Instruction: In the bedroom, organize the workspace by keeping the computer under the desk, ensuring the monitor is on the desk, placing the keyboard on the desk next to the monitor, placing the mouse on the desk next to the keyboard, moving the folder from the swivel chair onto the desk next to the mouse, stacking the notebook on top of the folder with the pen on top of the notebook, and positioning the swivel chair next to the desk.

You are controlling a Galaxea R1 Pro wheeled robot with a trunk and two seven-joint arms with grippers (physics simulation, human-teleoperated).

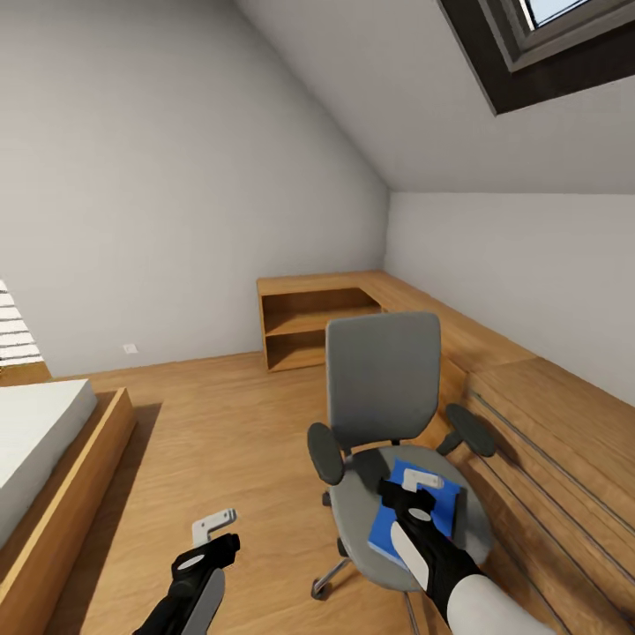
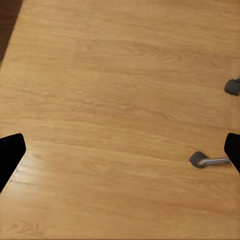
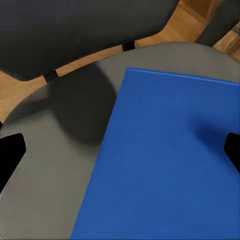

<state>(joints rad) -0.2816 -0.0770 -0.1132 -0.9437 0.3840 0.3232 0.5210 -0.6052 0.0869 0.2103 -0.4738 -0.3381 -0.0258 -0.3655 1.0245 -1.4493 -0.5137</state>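
Folder-pickup step: right gripper (image 1: 422,488) hangs over the blue folder (image 1: 445,516) on the swivel chair (image 1: 384,388), fingers wide, needs to drop and clamp an edge.

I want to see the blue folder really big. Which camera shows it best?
The right wrist view: the folder looks big and close there. In the head view the right gripper partly covers it.

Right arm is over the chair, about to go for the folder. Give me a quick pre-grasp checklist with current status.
1. Folder lies flat on the swivel chair seat: ok.
2. Right gripper above the folder: ok.
3. Right fingers spread in the right wrist view: ok.
4. Fingers touching the folder: cannot tell.
5. Left gripper away from the chair, over bare floor: ok.
6. Desk in sight for placing: ok.
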